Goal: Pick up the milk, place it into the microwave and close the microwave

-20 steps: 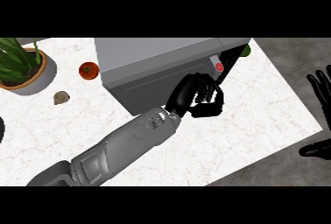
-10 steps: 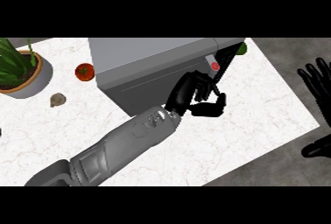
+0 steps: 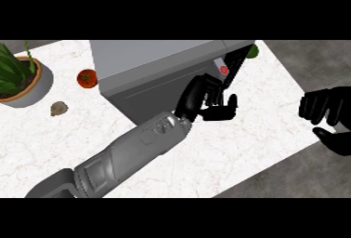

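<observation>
The grey microwave [image 3: 158, 62] stands at the back of the counter, seen from above. A dark strip with a red button [image 3: 224, 70] runs down its right front corner. My left hand [image 3: 204, 98] comes in from the lower left and rests against the microwave's front face beside that strip, fingers bent and relaxed, thumb [image 3: 221, 113] sticking out to the right; it holds nothing. My right hand [image 3: 325, 108] hovers past the counter's right edge, open and holding nothing. The milk does not show anywhere.
A potted plant [image 3: 22, 78] stands at the far left, with a tomato [image 3: 87, 77] and a small brown lump [image 3: 59, 108] near it. Something green [image 3: 253, 51] peeks out behind the microwave's right corner. The counter's edge [image 3: 274, 172] runs diagonally at lower right.
My left hand has stayed against the microwave's front with only slight shifts. The right hand has drifted a little left and its fingers have bent more.
</observation>
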`<state>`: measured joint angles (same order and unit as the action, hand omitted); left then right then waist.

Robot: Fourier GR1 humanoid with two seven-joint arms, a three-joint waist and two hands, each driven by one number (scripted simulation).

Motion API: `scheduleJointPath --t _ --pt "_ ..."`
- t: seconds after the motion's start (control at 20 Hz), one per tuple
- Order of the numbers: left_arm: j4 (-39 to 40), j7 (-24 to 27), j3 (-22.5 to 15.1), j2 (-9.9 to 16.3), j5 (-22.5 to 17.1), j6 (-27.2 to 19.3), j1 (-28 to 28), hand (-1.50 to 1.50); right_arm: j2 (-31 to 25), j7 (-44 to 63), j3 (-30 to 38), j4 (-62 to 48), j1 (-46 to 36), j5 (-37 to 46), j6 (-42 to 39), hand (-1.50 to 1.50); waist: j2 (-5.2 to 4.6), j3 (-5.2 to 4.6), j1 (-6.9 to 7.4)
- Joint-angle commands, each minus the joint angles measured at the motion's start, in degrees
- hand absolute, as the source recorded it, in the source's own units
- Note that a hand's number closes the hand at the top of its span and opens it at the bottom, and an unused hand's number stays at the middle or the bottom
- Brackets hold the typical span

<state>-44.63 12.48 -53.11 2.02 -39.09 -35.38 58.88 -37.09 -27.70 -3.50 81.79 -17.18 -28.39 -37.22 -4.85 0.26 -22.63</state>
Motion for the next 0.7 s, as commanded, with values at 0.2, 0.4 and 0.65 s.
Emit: scheduleJointPath --t 0.2,0.4,0.65 --pt "1.4 0.8 0.9 -1.9 -1.2 -0.6 5.5 1.50 -0.2 -1.1 -3.9 6.1 -0.8 -0.9 -5.8 1.50 0.06 0.20 -2.51" --pt "1.5 1.6 0.6 -1.9 -1.6 -1.3 5.4 1.50 -0.4 0.4 -4.9 8.5 -0.9 -1.4 -5.6 1.50 -0.11 0.18 -2.87" --pt "1.3 2.4 0.4 -1.9 -2.3 -3.1 4.6 1.50 -0.6 1.9 -5.9 11.6 -0.7 -2.6 -5.6 1.50 -0.04 0.09 -3.80"
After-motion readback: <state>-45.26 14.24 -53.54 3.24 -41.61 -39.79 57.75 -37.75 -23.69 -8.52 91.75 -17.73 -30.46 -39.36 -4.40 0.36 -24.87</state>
